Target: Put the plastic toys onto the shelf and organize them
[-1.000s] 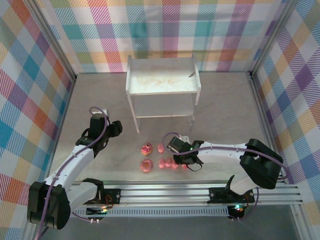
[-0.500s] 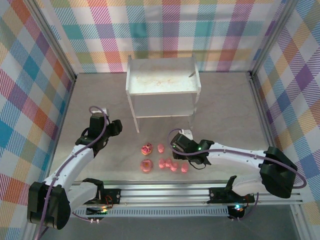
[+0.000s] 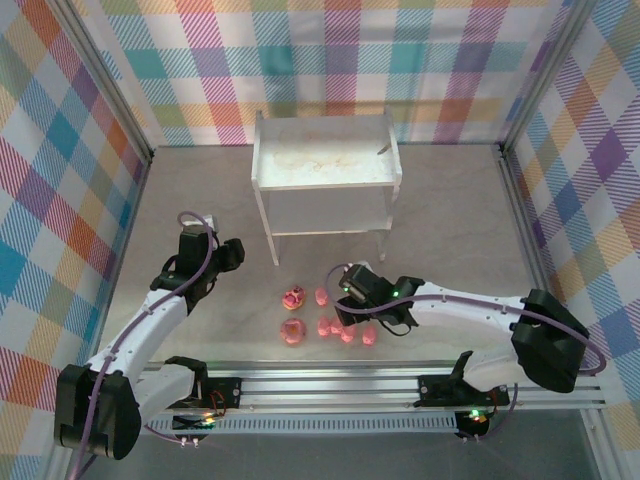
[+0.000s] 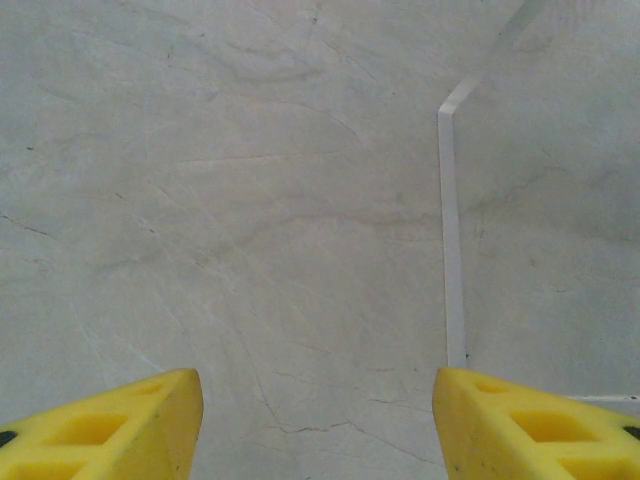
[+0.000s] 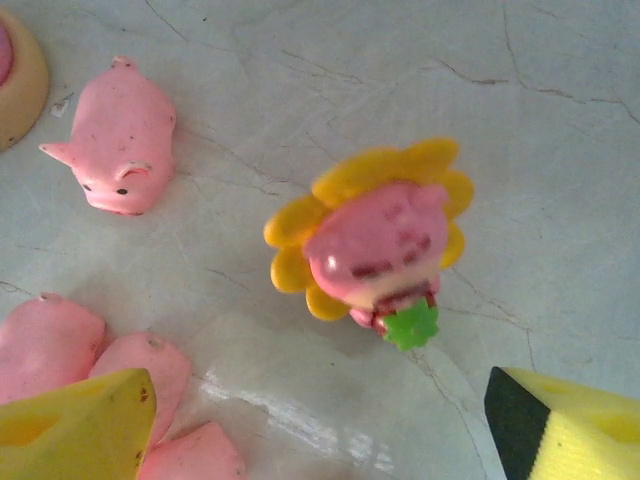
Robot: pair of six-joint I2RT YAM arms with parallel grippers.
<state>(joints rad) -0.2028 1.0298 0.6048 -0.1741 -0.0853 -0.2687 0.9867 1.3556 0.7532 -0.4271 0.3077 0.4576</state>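
The white two-tier shelf (image 3: 325,170) stands at the back of the table. The plastic toys lie in a loose cluster in front of it. They include a pink ring donut (image 3: 292,331), a figure (image 3: 293,297) beside it and pink pigs (image 3: 347,333). My right gripper (image 3: 345,308) hovers over the cluster's right side. In the right wrist view it is open (image 5: 320,430), with a yellow-petalled, pink-faced figure (image 5: 375,240) just ahead of the fingers, one pig (image 5: 118,140) farther off and more pigs (image 5: 60,350) by the left finger. My left gripper (image 3: 226,255) (image 4: 318,420) is open over bare table.
A thin white shelf leg (image 4: 450,230) runs ahead of the left gripper. Checked walls enclose the table on three sides. The metal rail (image 3: 380,385) with the arm bases runs along the near edge. Bare tabletop lies to the right of the shelf.
My right gripper has moved up and away from the near row of pigs, and its elbow has swung. The toys and left arm have not moved.
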